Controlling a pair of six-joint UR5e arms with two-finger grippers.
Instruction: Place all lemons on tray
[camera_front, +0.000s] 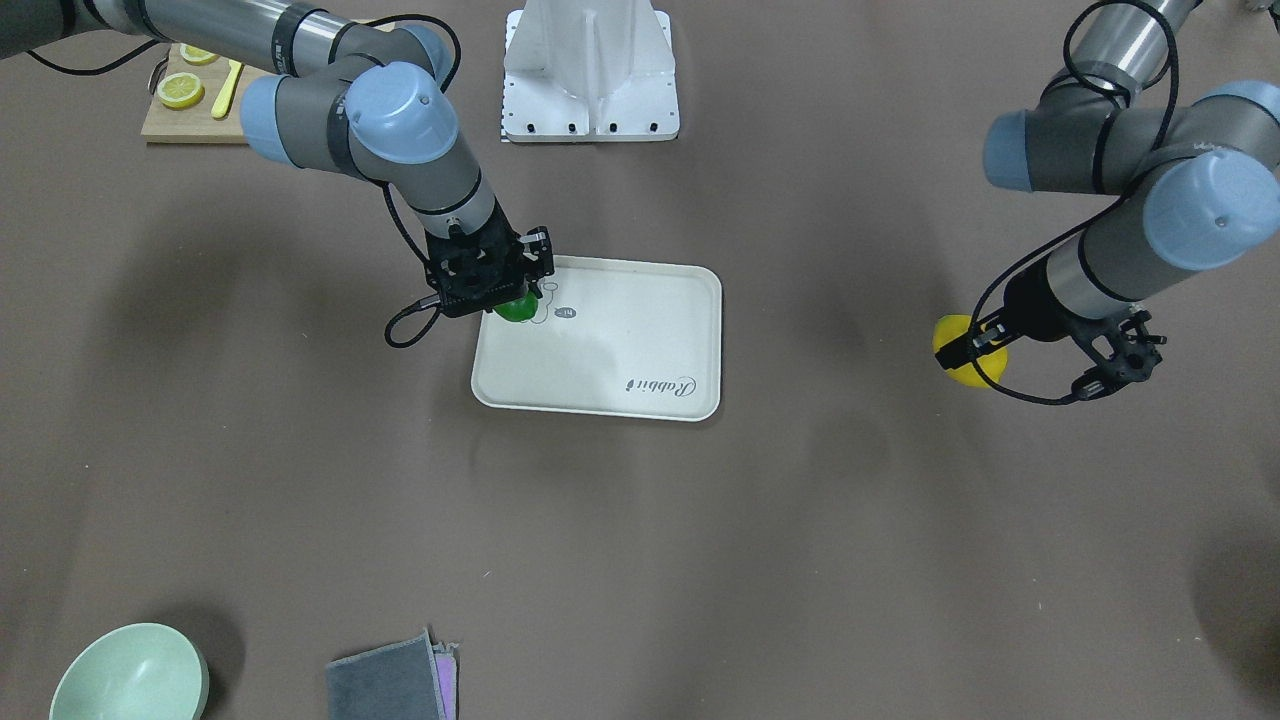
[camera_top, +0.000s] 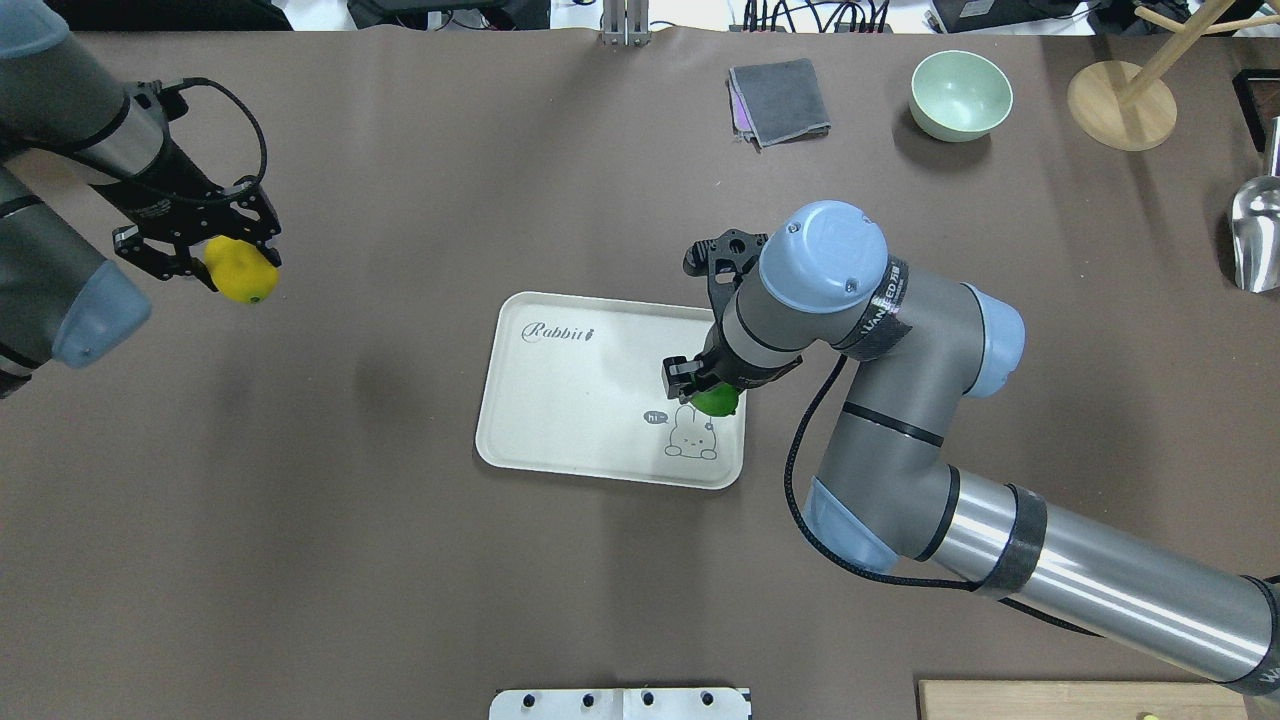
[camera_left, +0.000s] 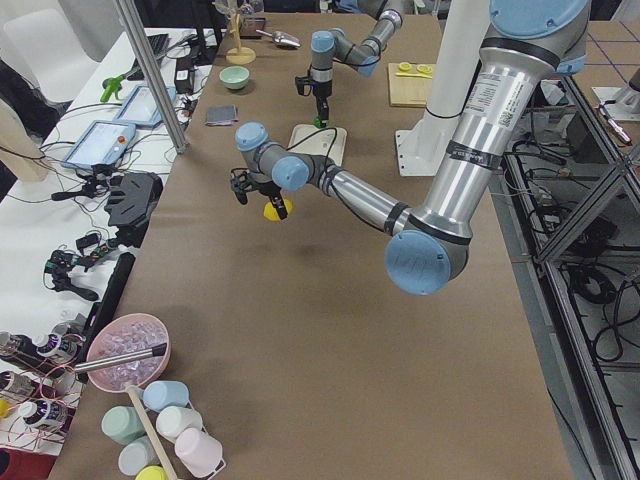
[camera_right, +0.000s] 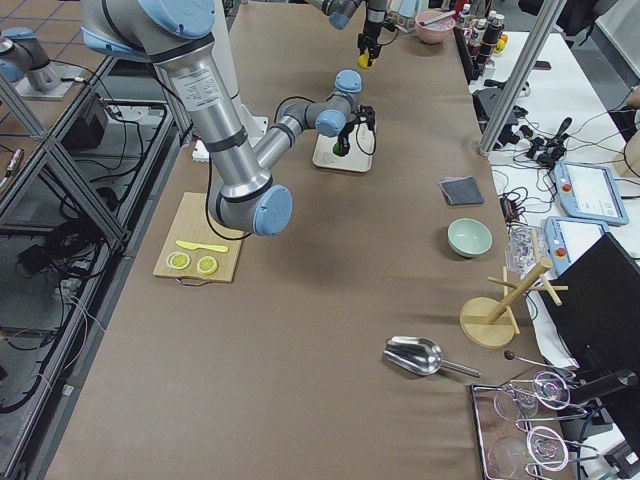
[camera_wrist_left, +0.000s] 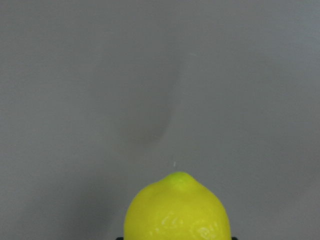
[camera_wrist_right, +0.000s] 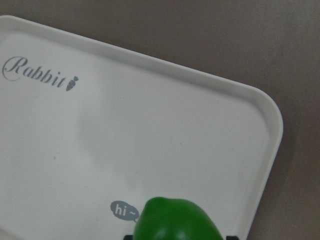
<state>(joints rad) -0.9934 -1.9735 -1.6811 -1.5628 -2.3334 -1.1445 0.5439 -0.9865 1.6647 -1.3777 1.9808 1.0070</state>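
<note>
- Releasing at the tray (camera_top: 580, 400) corner, right fingers (camera_top: 678, 375) pinching the green lemon (camera_top: 716, 400) risk roll-off.
- Left fingers (camera_top: 262, 228), pinching the yellow lemon (camera_top: 240, 272), may drop it toward the surface's (camera_top: 400, 560) left edge.

Robotics lab (teach pendant (camera_right: 592, 192), aluminium framing (camera_right: 526, 75), bench-mounted arms (camera_top: 900, 440))

A green bowl (camera_top: 960, 95) is set near a folded grey cloth (camera_top: 780, 100) on the table (camera_top: 400, 560), with a wooden stand (camera_top: 1120, 105) and a metal scoop (camera_top: 1255, 235) close by. 2 citrus slices (camera_front: 181, 90) and a yellow knife (camera_front: 228, 88) are laid on a wooden board (camera_front: 190, 128).
</note>
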